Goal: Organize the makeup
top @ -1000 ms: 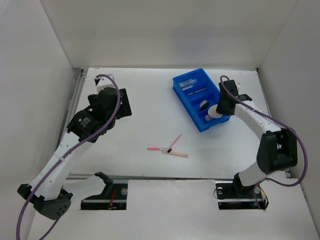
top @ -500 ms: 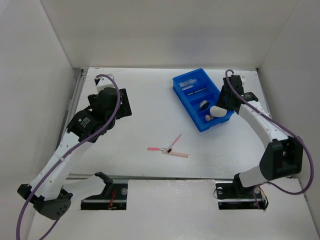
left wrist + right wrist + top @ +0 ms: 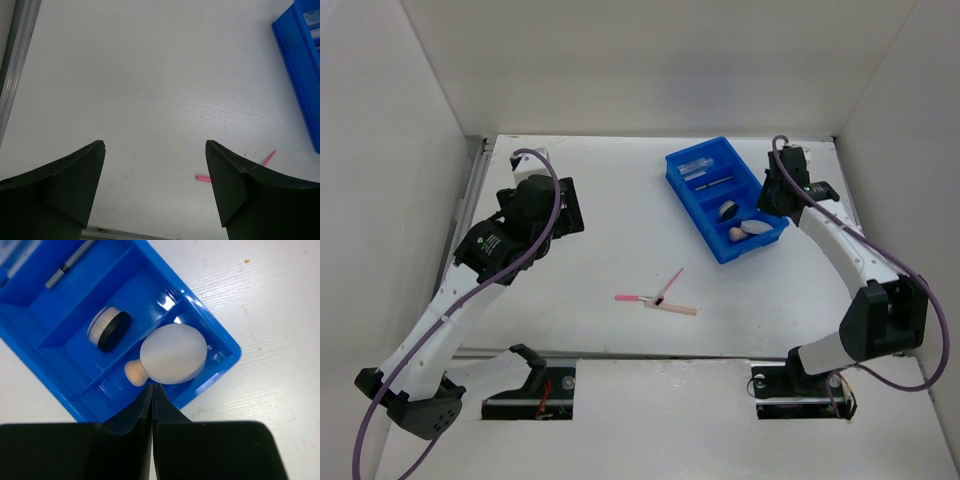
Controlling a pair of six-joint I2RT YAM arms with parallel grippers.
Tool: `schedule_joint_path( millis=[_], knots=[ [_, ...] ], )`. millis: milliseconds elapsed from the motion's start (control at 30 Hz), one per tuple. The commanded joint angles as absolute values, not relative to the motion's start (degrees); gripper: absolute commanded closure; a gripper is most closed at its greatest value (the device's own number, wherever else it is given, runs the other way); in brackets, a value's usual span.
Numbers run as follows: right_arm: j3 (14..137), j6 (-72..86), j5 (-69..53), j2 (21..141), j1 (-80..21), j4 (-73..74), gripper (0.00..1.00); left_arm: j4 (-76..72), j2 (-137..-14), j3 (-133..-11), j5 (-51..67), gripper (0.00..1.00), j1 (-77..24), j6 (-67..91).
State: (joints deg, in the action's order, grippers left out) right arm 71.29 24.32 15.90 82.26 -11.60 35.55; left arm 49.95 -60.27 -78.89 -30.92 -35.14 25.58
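Observation:
The blue tray [image 3: 715, 251] sits at the back right. Its near compartment holds the beige round puff [image 3: 173, 353] and the peach sponge [image 3: 135, 373]; the next one holds the black round compact [image 3: 112, 331]; the one after it holds a thin dark pencil [image 3: 70, 264] and the far one a clear tube [image 3: 697, 165]. My right gripper [image 3: 151, 386] is shut and empty, well above the tray's right edge. Thin pink sticks [image 3: 665, 285] and a beige stick [image 3: 672, 308] lie mid-table. My left gripper [image 3: 155, 160] is open and empty, over bare table at the left; a pink stick tip [image 3: 202, 178] shows by its right finger.
White walls enclose the table on three sides. A metal rail [image 3: 15, 65] runs along the table's left edge. The tray's corner [image 3: 300, 65] shows at the right of the left wrist view.
The right gripper has risen higher above the tray. The puff now lies flat in the near compartment. The left arm has not moved.

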Motion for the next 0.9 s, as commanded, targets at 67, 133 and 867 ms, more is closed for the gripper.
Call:
schedule_joint_path(
  millis=[67, 133, 867],
  knots=[
    [73.5, 23.9, 11.9, 86.5, -11.2, 34.3, 0.94, 50.0, -60.2, -80.3, -31.0, 0.21, -35.2, 24.9],
    [71.8, 23.9, 7.9, 83.8, -13.3, 31.4, 0.91, 50.0, -60.2, -80.3, -32.1, 0.21, -35.2, 24.9],
    [62.7, 51.7, -1.9, 96.4, -46.9, 23.9, 0.46, 51.2, -57.0, -77.4, -32.2, 0.21, -35.2, 28.8]
  ],
)
